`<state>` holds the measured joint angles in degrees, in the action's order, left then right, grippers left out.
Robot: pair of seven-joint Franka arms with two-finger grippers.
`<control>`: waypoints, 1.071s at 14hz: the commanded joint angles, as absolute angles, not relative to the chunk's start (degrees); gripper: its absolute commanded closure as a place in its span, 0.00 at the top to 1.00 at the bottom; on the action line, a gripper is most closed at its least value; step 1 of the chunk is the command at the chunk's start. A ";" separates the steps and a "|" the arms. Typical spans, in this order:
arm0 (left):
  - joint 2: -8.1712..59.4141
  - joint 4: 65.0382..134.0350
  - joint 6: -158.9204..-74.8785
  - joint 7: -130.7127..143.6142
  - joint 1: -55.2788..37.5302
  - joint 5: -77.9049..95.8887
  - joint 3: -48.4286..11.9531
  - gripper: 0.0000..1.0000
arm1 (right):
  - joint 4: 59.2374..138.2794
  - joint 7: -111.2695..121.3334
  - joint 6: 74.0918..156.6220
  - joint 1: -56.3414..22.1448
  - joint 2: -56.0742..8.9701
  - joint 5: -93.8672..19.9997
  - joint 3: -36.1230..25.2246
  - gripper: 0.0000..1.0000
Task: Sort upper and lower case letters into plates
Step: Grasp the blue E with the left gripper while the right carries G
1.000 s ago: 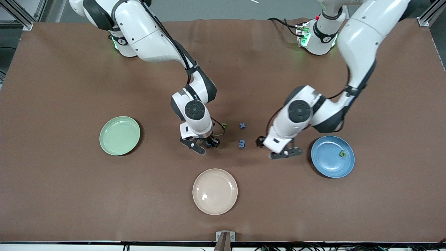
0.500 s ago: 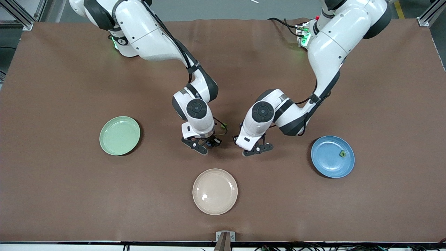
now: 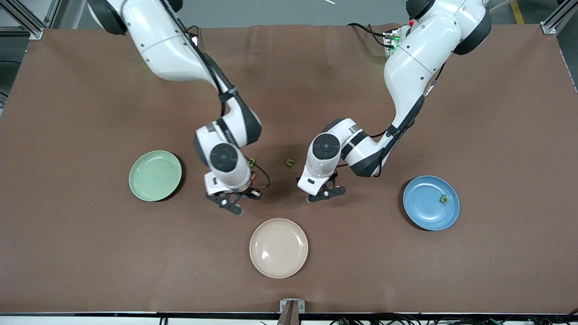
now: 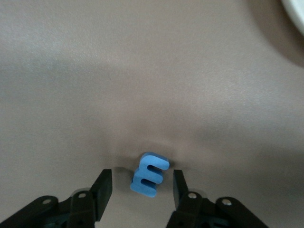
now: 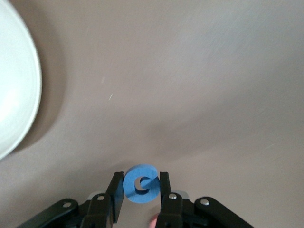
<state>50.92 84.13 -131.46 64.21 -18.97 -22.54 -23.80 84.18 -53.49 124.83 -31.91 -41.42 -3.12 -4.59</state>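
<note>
My right gripper (image 3: pixel 238 201) (image 5: pixel 141 190) is shut on a blue round letter (image 5: pixel 141 184), over bare table between the pale green plate (image 3: pixel 155 175) and the cream plate. My left gripper (image 3: pixel 326 195) (image 4: pixel 141 183) is open and low over the table. A blue E-shaped letter (image 4: pixel 149 175) lies between its fingers, with a gap on each side. The blue plate (image 3: pixel 431 203), toward the left arm's end, holds one small green letter (image 3: pixel 444 199). Two more small green letters (image 3: pixel 251 162) (image 3: pixel 290 162) lie on the table between the two arms.
A cream-beige plate (image 3: pixel 278 248) sits nearer the front camera than both grippers. A pale plate's edge shows in the right wrist view (image 5: pixel 14 95) and in the left wrist view (image 4: pixel 295 9). The brown mat (image 3: pixel 90 253) covers the whole table.
My right gripper shut on the blue round letter and carried it toward the green plate. The left arm swung from beside the blue plate to over the E-shaped letter, its jaws narrowing.
</note>
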 commanded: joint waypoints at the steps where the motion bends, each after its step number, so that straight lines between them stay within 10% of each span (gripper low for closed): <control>1: 52.03 82.27 -131.57 64.34 -19.86 -21.97 -23.20 0.55 | 95.07 -43.02 124.54 -26.12 -31.84 -2.99 -3.34 0.00; 7: 51.24 82.71 -130.96 66.27 -18.99 -22.06 -23.12 0.14 | 116.42 -22.44 128.65 -14.96 -17.51 -3.34 -3.34 0.00; 15: 41.41 83.23 -120.16 65.22 -9.68 -22.15 -23.91 0.05 | 133.41 -10.83 145.79 -6.69 -14.50 -3.34 -3.43 0.01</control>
<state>46.19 81.53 -123.51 65.41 -11.77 -22.55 -23.41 128.86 -14.18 141.79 -9.81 -16.38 -3.20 -4.56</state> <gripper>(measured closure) 0.731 0.652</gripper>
